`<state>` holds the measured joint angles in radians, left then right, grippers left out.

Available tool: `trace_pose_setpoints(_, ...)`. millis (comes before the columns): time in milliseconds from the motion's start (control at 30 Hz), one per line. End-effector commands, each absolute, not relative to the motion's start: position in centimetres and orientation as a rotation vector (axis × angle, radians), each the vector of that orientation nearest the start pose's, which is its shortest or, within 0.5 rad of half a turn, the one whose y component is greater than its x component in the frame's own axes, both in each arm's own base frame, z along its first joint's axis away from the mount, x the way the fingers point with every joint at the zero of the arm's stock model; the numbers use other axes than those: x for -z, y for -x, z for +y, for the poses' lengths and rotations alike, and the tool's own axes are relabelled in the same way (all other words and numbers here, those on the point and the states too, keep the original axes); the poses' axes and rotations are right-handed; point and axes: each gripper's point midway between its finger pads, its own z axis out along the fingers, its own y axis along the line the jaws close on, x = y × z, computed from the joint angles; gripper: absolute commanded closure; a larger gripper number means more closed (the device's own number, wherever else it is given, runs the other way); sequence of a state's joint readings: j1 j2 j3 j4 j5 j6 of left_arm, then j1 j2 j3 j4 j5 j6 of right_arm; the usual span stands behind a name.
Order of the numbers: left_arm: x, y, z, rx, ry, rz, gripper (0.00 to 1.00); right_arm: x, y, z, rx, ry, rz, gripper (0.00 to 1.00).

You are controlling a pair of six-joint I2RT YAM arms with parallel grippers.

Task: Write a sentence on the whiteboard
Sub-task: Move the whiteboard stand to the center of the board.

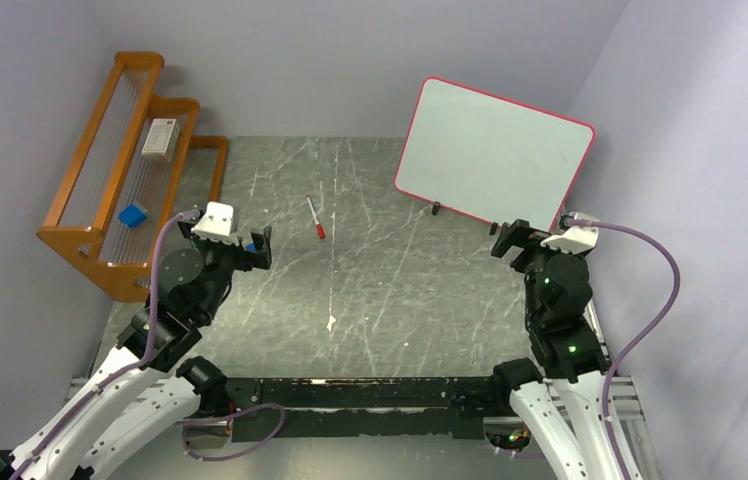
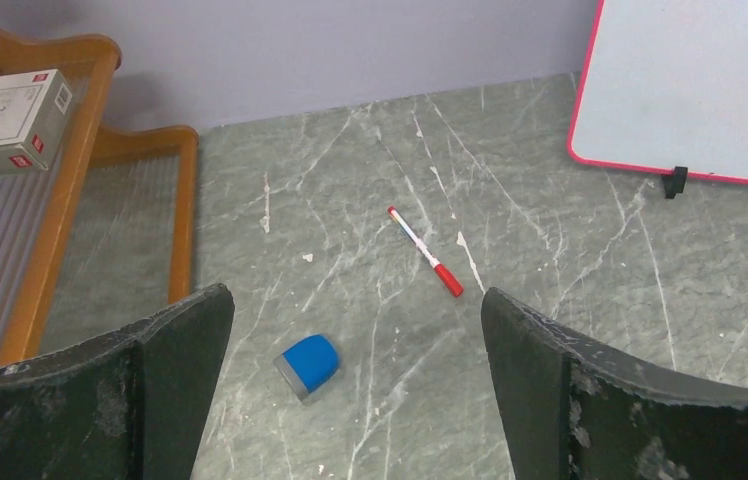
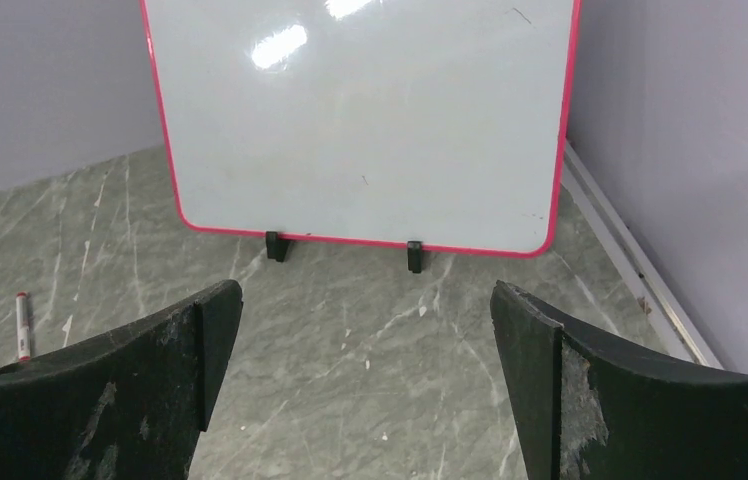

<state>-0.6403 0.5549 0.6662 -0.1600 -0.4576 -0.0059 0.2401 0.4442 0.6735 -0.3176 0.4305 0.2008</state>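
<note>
- Two grippers are seen spread wide and empty: the left gripper [image 2: 355, 300] over the counter [image 1: 380, 290], the right gripper [image 3: 365, 290] facing the whiteboard [image 1: 490, 150].
- A red-capped marker [image 2: 426, 251] is seen lying on the counter ahead of the left gripper, untouched.
- The whiteboard is propped on its black feet at the far right, with no writing seen on it.
- Nothing is judged done yet: the marker is still to be picked up and the sentence written.

Lavender walls [image 1: 350, 60]; grey marbled tabletop [image 1: 400, 300]; orange wooden rack [image 1: 140, 62] left.
</note>
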Motion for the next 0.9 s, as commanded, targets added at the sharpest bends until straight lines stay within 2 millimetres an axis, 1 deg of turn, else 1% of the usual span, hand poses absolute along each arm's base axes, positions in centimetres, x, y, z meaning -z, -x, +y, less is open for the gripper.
trace_pose_setpoints(0, -29.6, -25.8, -9.9, 0.176, -0.142, 1.582, 0.02, -28.8, -25.2, -0.5, 0.011, -0.29, 1.609, 0.0)
trace_pose_setpoints(167, -29.7, -25.8, -9.8, 0.186, -0.135, 1.585, 0.02, -27.9, -25.6, -0.5, 0.01, -0.325, 1.633, 0.0)
trace_pose_setpoints(267, -29.7, -25.9, -10.0, 0.201, -0.134, 1.584, 0.02, -27.8, -26.2, 0.5, -0.045, -0.308, 1.632, 0.0)
trace_pose_setpoints(367, -29.7, -25.9, -10.1, 0.207, -0.125, 1.591, 0.02, -26.8, -27.4, 1.6, -0.087, -0.306, 1.685, 0.0)
trace_pose_setpoints(467, -29.7, -26.0, -10.1, 0.214, -0.119, 1.592, 0.02, -24.7, -28.9, 2.6, -0.104, -0.312, 1.789, 0.0)
trace_pose_setpoints(600, -29.3, -26.1, -10.2, 0.203, -0.136, 1.596, 0.02, -22.0, -30.8, 3.3, -0.102, -0.332, 1.855, 0.0)
trace_pose_setpoints(733, -29.0, -26.2, -10.6, 0.206, -0.157, 1.602, 0.02, -18.8, -33.3, 3.9, -0.077, -0.347, 1.93, 0.0)
trace_pose_setpoints(867, -28.8, -26.4, -10.6, 0.199, -0.158, 1.624, 0.02, -16.2, -36.0, 4.7, -0.048, -0.357, 1.963, 0.02)
